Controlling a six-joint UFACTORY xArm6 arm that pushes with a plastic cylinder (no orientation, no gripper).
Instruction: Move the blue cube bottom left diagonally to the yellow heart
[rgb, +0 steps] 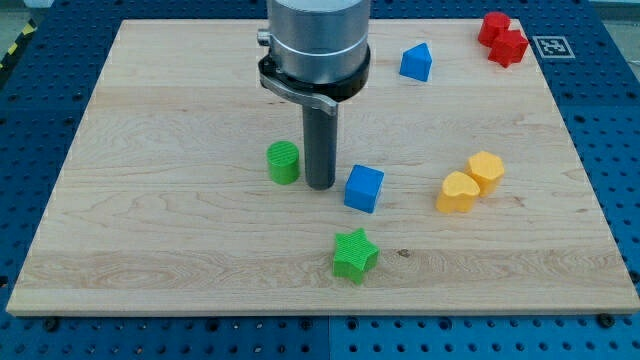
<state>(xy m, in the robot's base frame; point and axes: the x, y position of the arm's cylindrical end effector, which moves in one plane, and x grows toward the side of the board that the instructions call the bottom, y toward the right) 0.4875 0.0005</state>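
Camera view, the only one: the arm's grey housing runs off the view's top edge, so nothing above the collar shows. The red pieces (503, 39) at the top right sit pressed together, and their exact shapes are hard to make out. The printed marker (548, 45) beside them shows whole.

My tip (320, 186) is down on the wooden board (150, 240), a bare rod with nothing to clasp and nothing held. It stands between the green cylinder (283, 162) on the view's left and the blue cube (364, 188) on the view's right, just beside the cube's left face; whether they actually touch, I cannot tell.

The blue cube lies near the board's middle. The yellow heart (458, 193) sits to its right, apart from it, and is touching a yellow hexagonal block (486, 169) at its upper right.

Below the cube, a green star (354, 254) lies nearby. Up top, another blue block (416, 62) with a peaked top sits well apart, right of the housing.
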